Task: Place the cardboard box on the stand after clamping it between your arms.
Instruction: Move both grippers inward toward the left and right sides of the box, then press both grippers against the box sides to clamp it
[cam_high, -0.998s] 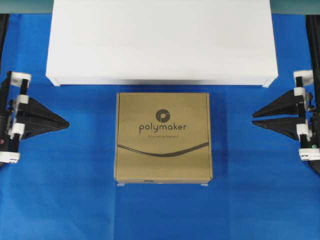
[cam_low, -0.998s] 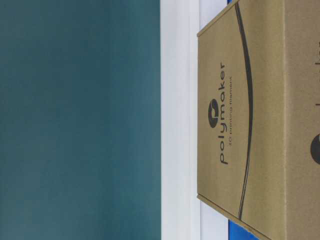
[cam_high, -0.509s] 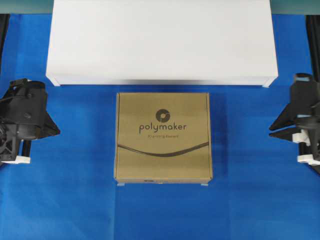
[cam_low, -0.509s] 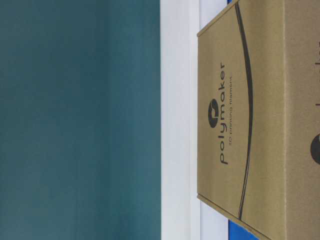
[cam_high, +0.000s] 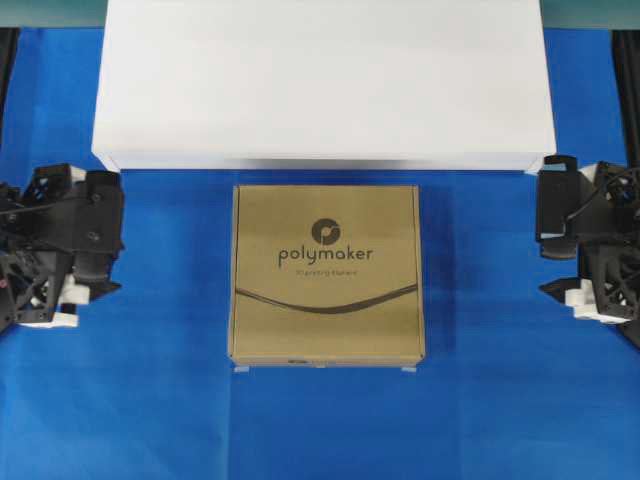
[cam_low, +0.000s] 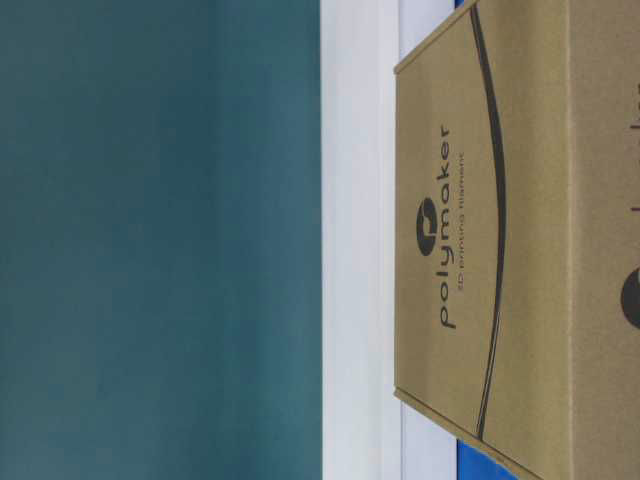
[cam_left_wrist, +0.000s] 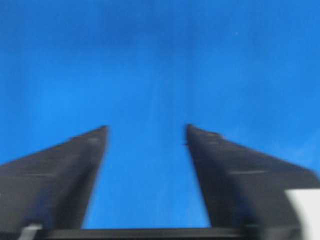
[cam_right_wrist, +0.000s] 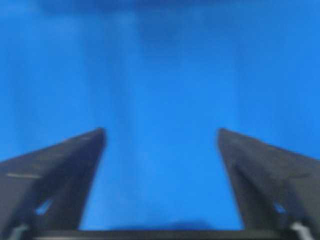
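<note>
The brown cardboard box (cam_high: 327, 275), printed "polymaker", lies flat on the blue cloth just in front of the white stand (cam_high: 320, 80). It fills the right of the table-level view as the cardboard box (cam_low: 500, 250), with the stand (cam_low: 355, 250) behind it. My left gripper (cam_high: 88, 240) hangs well left of the box and my right gripper (cam_high: 562, 215) well right of it, neither touching it. In the wrist views the left gripper (cam_left_wrist: 147, 129) and the right gripper (cam_right_wrist: 161, 131) stand open over bare cloth with nothing between the fingers.
Blue cloth (cam_high: 150, 400) covers the table around the box and on both sides. A teal wall (cam_low: 150, 240) stands behind the stand. The stand's front edge is close to the box's far side.
Both grippers have gone from shut to open. Both wrists have turned from pointing inward at the box to facing down at the cloth. The box has not moved.
</note>
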